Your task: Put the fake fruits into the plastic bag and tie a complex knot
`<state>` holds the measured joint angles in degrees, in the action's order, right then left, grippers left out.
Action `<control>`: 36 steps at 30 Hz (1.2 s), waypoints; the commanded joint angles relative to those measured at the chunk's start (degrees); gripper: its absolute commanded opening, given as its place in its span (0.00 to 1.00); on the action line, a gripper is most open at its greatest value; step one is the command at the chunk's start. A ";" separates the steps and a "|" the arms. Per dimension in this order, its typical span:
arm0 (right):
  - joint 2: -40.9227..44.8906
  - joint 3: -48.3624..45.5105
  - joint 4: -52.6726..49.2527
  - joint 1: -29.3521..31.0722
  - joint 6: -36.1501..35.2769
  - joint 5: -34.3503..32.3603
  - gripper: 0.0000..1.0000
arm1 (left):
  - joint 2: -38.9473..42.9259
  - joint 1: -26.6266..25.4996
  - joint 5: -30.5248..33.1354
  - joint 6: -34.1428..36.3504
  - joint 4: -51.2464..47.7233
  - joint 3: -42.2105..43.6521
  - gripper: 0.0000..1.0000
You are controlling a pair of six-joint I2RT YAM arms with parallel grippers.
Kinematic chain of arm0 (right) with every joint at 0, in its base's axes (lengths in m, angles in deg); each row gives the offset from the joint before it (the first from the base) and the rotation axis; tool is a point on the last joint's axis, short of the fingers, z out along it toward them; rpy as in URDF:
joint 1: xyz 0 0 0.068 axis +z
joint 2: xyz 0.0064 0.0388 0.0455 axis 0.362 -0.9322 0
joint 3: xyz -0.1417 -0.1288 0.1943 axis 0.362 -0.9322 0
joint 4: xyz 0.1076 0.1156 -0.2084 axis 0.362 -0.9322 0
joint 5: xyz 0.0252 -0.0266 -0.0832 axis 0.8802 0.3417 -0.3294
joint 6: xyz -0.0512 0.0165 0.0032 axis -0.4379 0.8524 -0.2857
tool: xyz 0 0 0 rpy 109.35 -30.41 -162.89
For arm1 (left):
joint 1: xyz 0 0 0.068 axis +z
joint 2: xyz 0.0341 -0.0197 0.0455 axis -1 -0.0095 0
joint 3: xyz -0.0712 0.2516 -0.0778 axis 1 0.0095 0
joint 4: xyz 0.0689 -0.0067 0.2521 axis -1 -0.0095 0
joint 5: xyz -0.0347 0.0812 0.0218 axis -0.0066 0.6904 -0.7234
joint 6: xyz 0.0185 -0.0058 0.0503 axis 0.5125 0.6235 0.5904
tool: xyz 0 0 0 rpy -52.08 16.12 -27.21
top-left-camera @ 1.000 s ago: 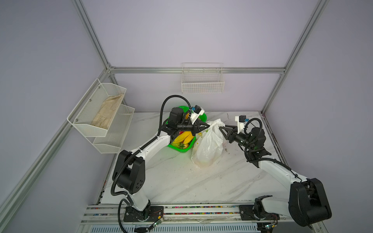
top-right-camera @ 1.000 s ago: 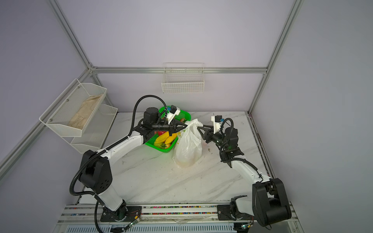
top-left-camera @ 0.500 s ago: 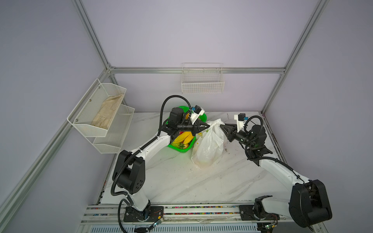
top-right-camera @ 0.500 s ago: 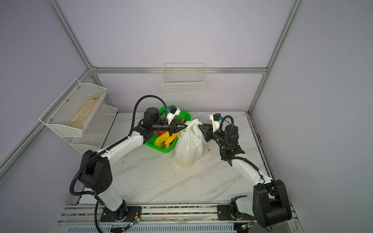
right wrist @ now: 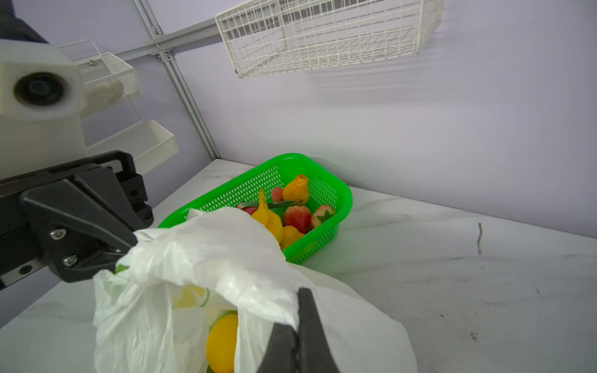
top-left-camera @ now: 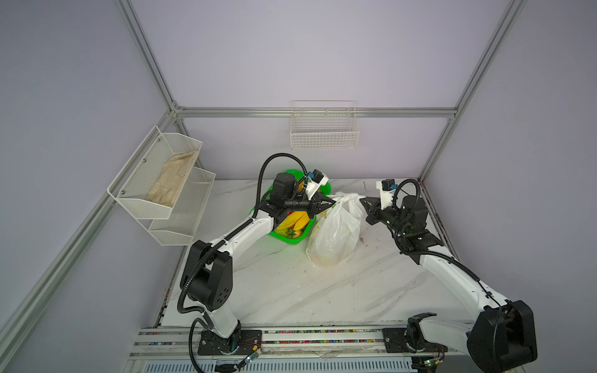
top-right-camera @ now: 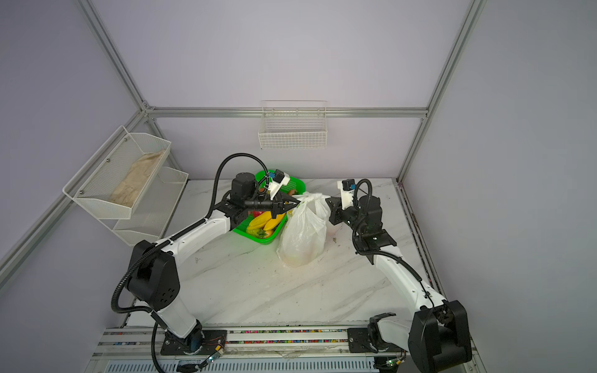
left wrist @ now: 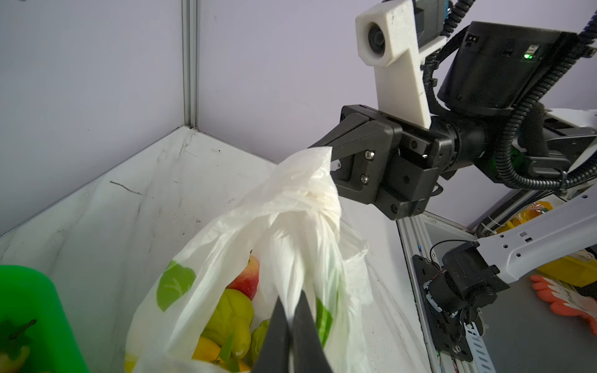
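The bag point(top-left-camera: 336, 232) stands on the table point(top-left-camera: 290, 290) between the arms, beside the basket point(top-left-camera: 290, 240), its top still partly open: left jaws pinch shut on one handle end, right jaws on the opposite end, so the pull axis likely runs straight from jaw to jaw.

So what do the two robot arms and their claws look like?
The left arm and right arm are white shells with black joints and black bases. The left gripper and right gripper are black, each with two pointed wedge fingers. A white camera block sits on each, and ribbed black cable loops along the arms. A green light glows on the right wrist.
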<state>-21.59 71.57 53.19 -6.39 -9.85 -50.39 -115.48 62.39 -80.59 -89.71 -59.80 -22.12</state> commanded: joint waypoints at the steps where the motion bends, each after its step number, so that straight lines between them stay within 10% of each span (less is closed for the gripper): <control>1: 0.24 2.40 -6.80 -0.28 -2.02 -8.30 0.04 | 3.68 0.70 0.94 1.27 0.68 1.22 0.00; 36: -5.76 10.97 -23.94 -0.25 -1.70 -19.80 0.05 | 3.60 0.92 3.30 1.91 -0.20 1.59 0.00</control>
<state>-26.58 81.34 33.43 -5.08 -11.12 -61.49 -115.28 62.30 -77.18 -88.62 -61.55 -22.08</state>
